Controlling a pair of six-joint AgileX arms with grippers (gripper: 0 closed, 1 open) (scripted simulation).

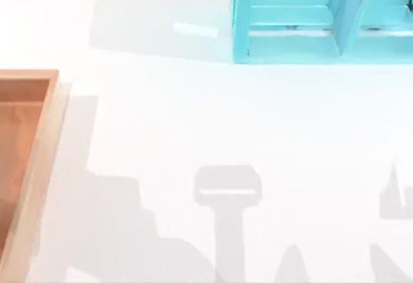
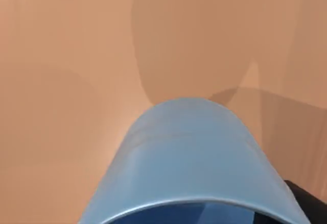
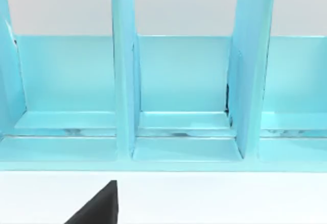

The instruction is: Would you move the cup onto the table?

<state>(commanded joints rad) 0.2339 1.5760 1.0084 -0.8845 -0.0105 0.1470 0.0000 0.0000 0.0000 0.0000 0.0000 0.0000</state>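
Cup (image 2: 189, 157) sits right up against left wrist camera, over orange-brown tray floor (image 2: 61, 81), not on white surface (image 1: 193, 122) yet. Black gripper part at cup's side; jaws' state cannot tell. Judgement: carry cup clear of tray rim (image 1: 39, 167), keep upright, lower gently. Turquoise shelf (image 3: 179, 81) compartments empty.

A turquoise shelf unit (image 3: 179, 96) is seen standing on the white table (image 3: 214, 198), split by upright dividers into open compartments. A black part of the right hand (image 3: 97, 208) is seen near the table.
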